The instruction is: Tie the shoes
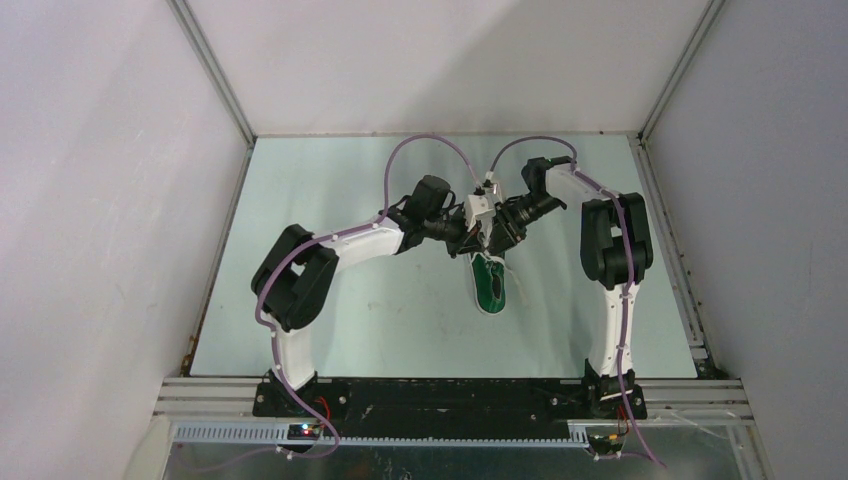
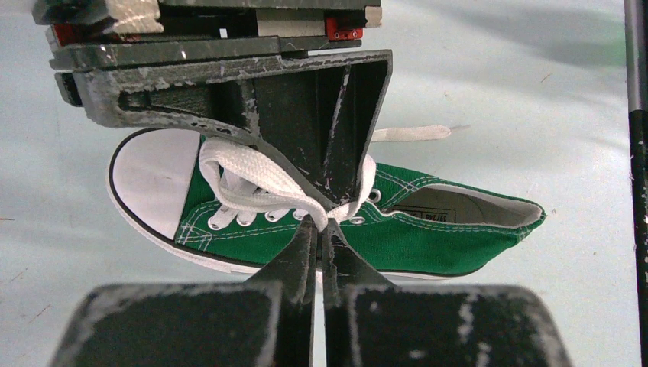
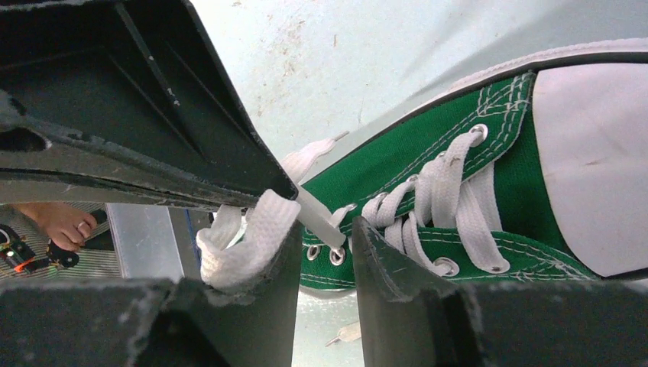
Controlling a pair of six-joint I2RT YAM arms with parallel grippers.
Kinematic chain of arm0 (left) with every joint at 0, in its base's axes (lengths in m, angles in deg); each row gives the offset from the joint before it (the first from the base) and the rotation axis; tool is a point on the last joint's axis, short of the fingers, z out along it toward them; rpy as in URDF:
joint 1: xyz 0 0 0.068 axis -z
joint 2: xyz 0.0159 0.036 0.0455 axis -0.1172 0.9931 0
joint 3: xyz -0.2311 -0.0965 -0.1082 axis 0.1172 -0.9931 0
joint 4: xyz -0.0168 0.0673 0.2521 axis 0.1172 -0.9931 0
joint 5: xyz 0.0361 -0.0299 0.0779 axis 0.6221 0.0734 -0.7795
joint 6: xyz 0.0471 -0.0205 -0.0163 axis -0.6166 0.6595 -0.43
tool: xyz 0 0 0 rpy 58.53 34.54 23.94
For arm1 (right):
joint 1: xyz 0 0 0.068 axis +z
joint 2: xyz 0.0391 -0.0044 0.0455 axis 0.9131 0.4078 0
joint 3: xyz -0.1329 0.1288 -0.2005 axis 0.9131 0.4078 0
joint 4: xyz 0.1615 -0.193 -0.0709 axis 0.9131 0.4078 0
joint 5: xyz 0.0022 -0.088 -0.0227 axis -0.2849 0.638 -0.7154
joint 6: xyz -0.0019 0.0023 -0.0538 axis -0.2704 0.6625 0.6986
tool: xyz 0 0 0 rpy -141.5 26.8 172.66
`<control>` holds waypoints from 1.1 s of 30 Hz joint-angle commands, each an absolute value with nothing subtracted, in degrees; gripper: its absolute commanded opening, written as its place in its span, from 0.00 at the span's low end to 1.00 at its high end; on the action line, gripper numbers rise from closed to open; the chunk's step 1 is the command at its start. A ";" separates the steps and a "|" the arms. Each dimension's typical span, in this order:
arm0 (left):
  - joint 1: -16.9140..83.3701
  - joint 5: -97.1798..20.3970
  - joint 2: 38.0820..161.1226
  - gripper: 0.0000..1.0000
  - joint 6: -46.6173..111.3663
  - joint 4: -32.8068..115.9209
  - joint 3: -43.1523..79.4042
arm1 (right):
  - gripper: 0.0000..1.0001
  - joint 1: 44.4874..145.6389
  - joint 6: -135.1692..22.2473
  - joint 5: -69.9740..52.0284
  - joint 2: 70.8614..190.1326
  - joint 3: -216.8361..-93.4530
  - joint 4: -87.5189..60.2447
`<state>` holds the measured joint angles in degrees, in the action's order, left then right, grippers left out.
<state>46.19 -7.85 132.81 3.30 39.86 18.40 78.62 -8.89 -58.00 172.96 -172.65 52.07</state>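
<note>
Pale green-blue is the tabletop (image 1: 330,320), and it has some small brown marks and scratches on it. Plain white walls (image 1: 100,200) stand around it on three sides, with grey metal bars (image 1: 215,80) running up the corners. There is one shoe (image 1: 491,290), two arms and two claws. There are also two purple cables (image 1: 400,160) that loop up over the arms. The shoe is green with a white toe (image 2: 149,180), a white bottom edge and white laces (image 2: 252,180). It lies near the middle of the tabletop, and its open heel end points to the near edge. The left arm (image 1: 340,245) and the right arm (image 1: 615,240) both reach in and meet right above the shoe. The left claw (image 2: 321,229) is pinched tight on a lace, just over the lace holes. The right claw (image 3: 326,229) has its two fingers apart, and a thin bit of lace runs through the gap. A folded loop of lace (image 3: 244,237) rests on the outside of one of its fingers. One loose lace end (image 2: 416,134) lies flat on the tabletop beside the shoe. There is small dark print inside the shoe (image 2: 428,218), but it is too tiny to read.
</note>
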 commanded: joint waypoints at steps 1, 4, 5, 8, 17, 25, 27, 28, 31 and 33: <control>45.86 -6.94 131.51 0.02 2.92 40.12 18.87 | 0.34 78.95 -5.16 -59.85 171.17 -172.13 54.27; 45.90 -6.83 131.44 0.02 2.50 39.83 18.69 | 0.34 78.71 -5.01 -60.05 171.10 -172.13 54.32; 45.92 -6.82 131.36 0.02 2.46 39.81 18.61 | 0.33 78.56 -5.07 -60.27 170.96 -172.14 54.19; 45.90 -6.93 131.26 0.02 2.45 39.83 18.56 | 0.31 78.81 -6.28 -59.40 170.66 -172.06 52.45; 45.99 -6.21 131.94 0.02 2.24 39.84 18.72 | 0.03 77.99 -13.14 -57.19 168.69 -170.34 46.73; 46.70 -9.70 133.81 0.02 2.66 39.82 20.05 | 0.01 75.23 -17.08 -59.31 165.95 -168.88 45.34; 47.13 -11.18 134.12 0.02 2.45 39.82 20.54 | 0.01 74.77 -17.36 -60.01 166.11 -168.43 45.62; 47.39 -11.74 134.25 0.01 2.53 39.81 20.74 | 0.01 74.56 -17.46 -60.20 166.12 -168.21 45.66; 47.78 -14.12 134.38 0.00 3.91 41.02 20.48 | 0.01 74.37 -17.35 -60.85 165.99 -167.73 45.79; 48.03 -15.55 134.48 0.00 5.21 42.54 19.87 | 0.01 74.22 -17.30 -61.48 166.01 -167.33 45.86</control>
